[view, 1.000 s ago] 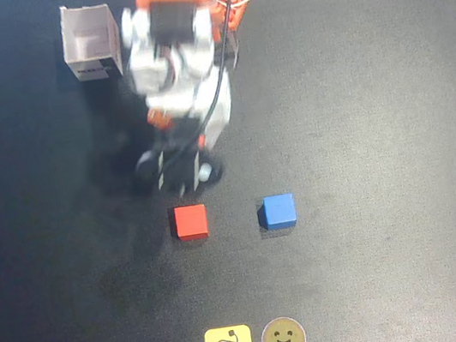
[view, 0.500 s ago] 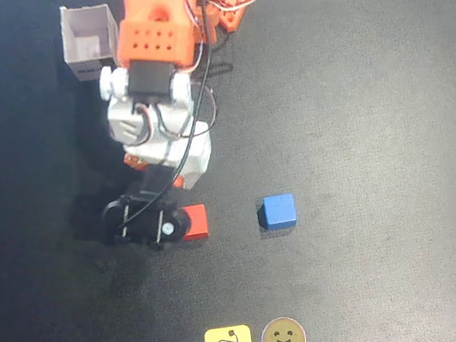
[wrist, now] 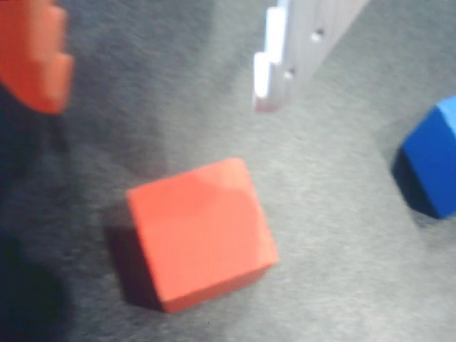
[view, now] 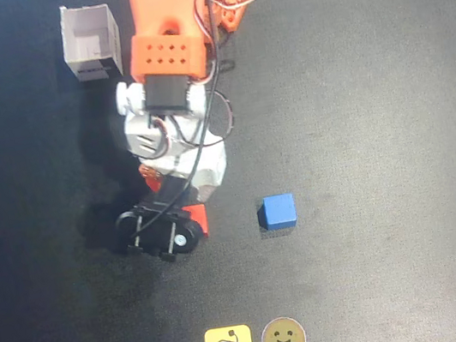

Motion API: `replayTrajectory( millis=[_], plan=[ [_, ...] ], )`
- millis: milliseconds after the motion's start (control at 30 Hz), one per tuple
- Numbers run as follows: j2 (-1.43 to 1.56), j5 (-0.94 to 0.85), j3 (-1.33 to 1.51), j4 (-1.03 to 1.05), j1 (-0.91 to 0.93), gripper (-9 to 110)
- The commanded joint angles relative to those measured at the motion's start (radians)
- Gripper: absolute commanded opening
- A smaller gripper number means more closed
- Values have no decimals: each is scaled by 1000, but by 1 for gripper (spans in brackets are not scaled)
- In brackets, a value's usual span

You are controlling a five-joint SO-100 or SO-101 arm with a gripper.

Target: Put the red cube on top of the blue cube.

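Red cube (wrist: 201, 232): on the surface (view: 375, 113), below and between the fingers of the gripper (wrist: 153, 78).
Gripper: spread, empty.
Blue cube (view: 279, 211): apart, rightward overhead.

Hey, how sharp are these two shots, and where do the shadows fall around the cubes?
Wrist view: soft and blurred throughout; the red cube throws a dark shadow to its left, the blue cube likewise, and the pincer fingers are smeared. Overhead view: sharper, unevenly lit, no glare on the dark mat; the arm's shadow pools left of the pincer.
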Motion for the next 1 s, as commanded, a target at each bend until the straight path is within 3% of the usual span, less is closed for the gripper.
replayTrajectory(
  millis=[0, 967],
  plan=[
    [2, 21, -57, -25, -14, 25],
    [-187, 0, -57, -245, -51, 28]
  ],
)
